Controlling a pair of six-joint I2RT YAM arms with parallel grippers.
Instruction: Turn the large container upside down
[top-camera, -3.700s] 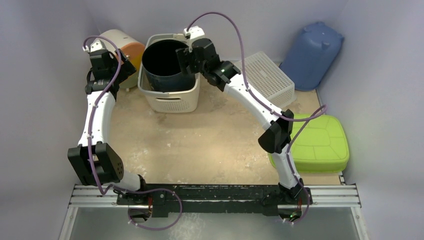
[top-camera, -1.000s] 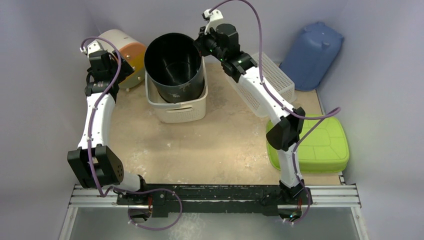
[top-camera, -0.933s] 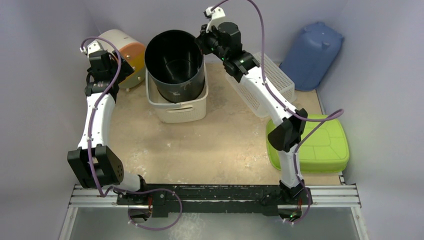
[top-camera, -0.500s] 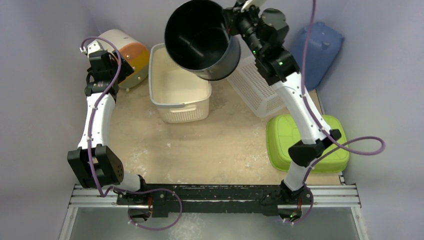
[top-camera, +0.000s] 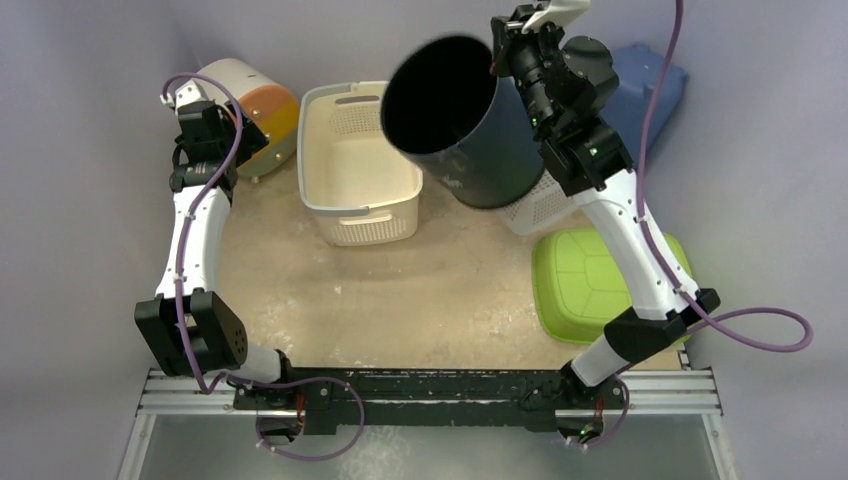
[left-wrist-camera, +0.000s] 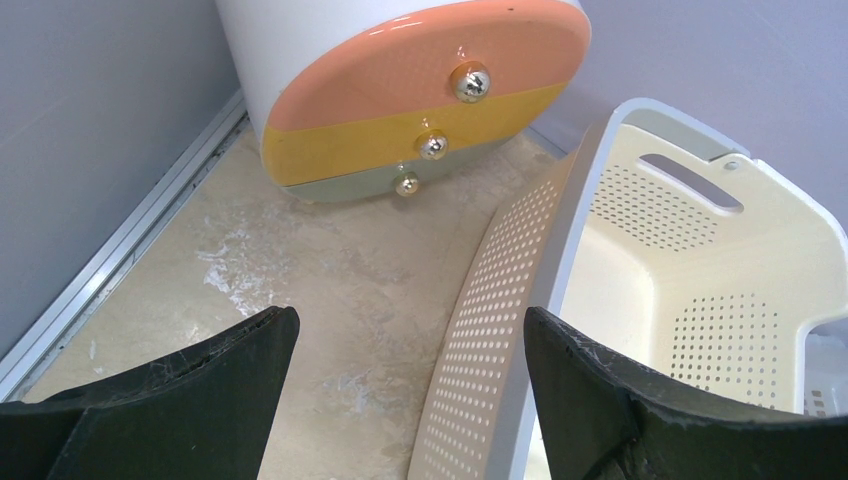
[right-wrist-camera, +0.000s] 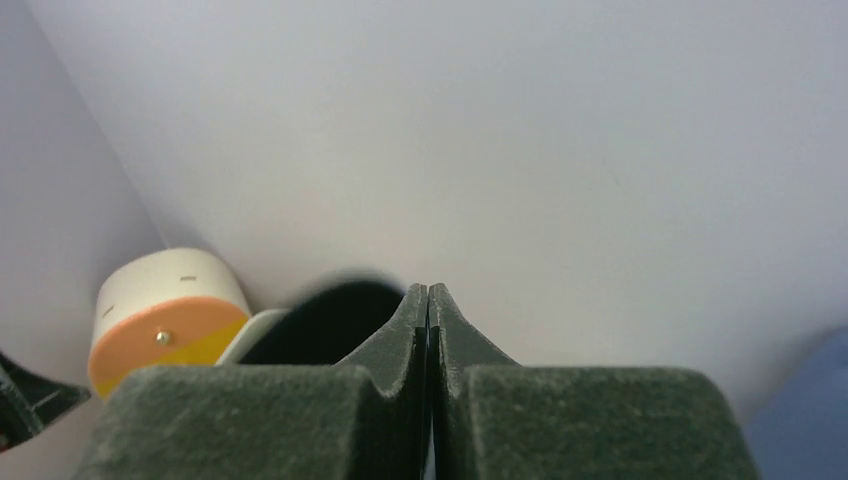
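- large container (top-camera: 478, 140): outline smeared by blur in the top view; only a dark soft patch behind the fingers in the right wrist view
- right gripper (right-wrist-camera: 428, 375): where it meets the container's rim is hidden
- white mesh basket (top-camera: 545, 208): mostly behind the container
- blue tub (top-camera: 655, 88): left part behind the right wrist
- cream basket (left-wrist-camera: 490, 330): cut off at the right and bottom edges of the left wrist view
- orange-faced drum (left-wrist-camera: 420, 70): cut off at the top edge there

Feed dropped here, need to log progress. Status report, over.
Left hand open beside cream basket. Right hand shut on dark container rim; container aloft, tilted, mouth sideways, not inverted. Perforated crate, green lid nearby.
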